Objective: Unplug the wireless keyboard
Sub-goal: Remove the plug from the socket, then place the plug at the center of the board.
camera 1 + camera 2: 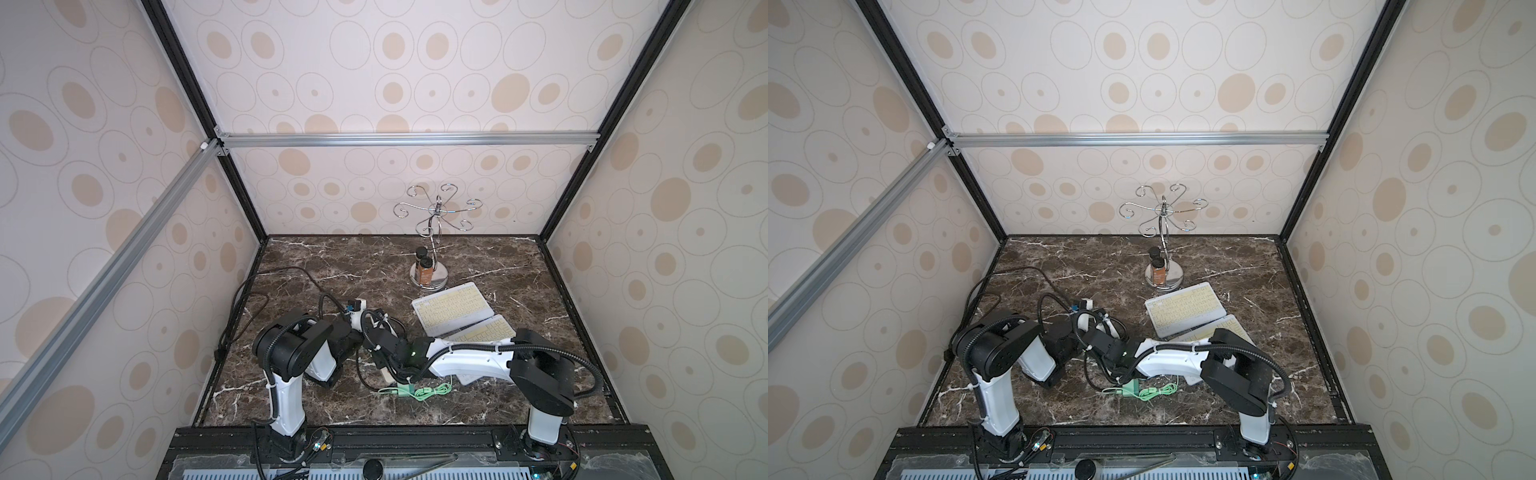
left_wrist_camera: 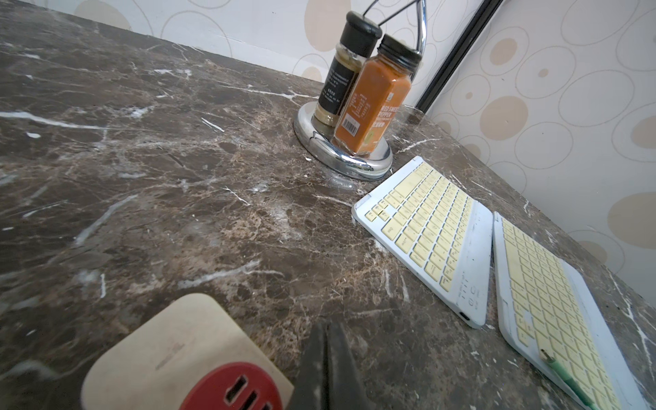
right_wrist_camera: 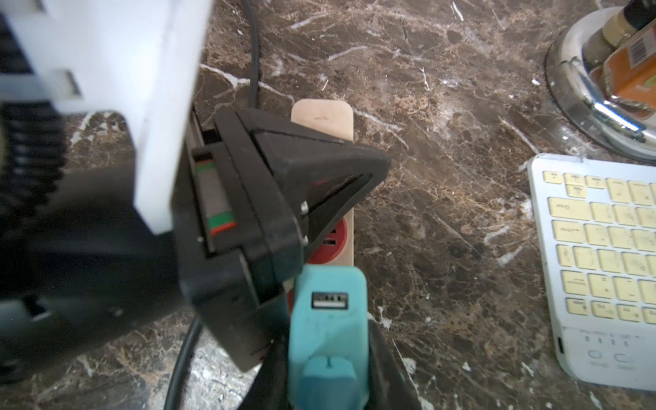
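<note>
— Right hand (image 3: 328,355), state?
— Narrow, clamped on the teal USB adapter (image 3: 328,312), which stands over a red socket of the power strip (image 3: 321,117). Whether its pins are seated cannot be told. Left hand (image 2: 328,337) is closed on nothing, fingers together and tips just past the strip's edge.

— Location of the task item?
— Two keyboards lie side by side on the tabletop (image 1: 332,253), right of centre, just before the chrome stand (image 1: 444,275) and well apart from the strip. They are the far keyboard (image 1: 453,309) and the near keyboard (image 1: 486,330), the latter partly under the right arm. A green cable (image 1: 432,390) lies loose at the front. The cable tip (image 2: 553,365) rests on the near keyboard's keys, apparently in no port. The adapter's own USB port is empty.

— Recommendation?
— Judged step: draw the adapter from the strip. Hold the strip down with the left hand so it cannot lift. Pull straight along the pins without rocking, and stay clear of the black lead (image 3: 252,53).

— Pose?
— Both arms fold low over the left-centre of the tabletop. The right forearm reaches across leftward, its wrist turned toward the far wall. The left arm is tucked, elbow high, hand angled down over the strip.
</note>
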{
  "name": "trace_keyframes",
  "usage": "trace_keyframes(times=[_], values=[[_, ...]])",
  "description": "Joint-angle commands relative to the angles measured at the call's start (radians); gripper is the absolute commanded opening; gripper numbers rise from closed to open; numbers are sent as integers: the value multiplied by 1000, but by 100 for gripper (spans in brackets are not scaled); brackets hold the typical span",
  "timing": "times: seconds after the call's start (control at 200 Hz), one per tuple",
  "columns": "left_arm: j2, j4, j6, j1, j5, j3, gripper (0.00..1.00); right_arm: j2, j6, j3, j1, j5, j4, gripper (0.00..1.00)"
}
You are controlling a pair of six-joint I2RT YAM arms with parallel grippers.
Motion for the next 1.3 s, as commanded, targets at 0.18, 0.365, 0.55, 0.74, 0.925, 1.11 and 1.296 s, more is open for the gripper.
trace_keyframes(times=[0.18, 0.365, 0.55, 0.74, 0.925, 1.11, 1.296], values=[[43, -342, -1, -38, 31, -44, 0, -119, 5, 27, 28, 132, 56, 0], [-21, -284, -5, -38, 13, -99, 0, -160, 28, 9, 27, 268, -102, 0], [-107, -208, -11, -38, -6, -172, 0, -114, 42, 9, 27, 273, -186, 0], [-199, -160, -9, -38, -32, -240, 0, 3, 63, 95, 27, 273, -307, 0], [-259, -104, -12, -38, -55, -293, 0, 71, 41, 146, 26, 268, -363, 0], [-320, -52, -20, -38, -91, -347, 0, 115, 28, 156, 26, 223, -363, 0], [-411, -38, -18, -38, -140, -400, 0, 148, 26, 167, 25, 156, -340, 0]])
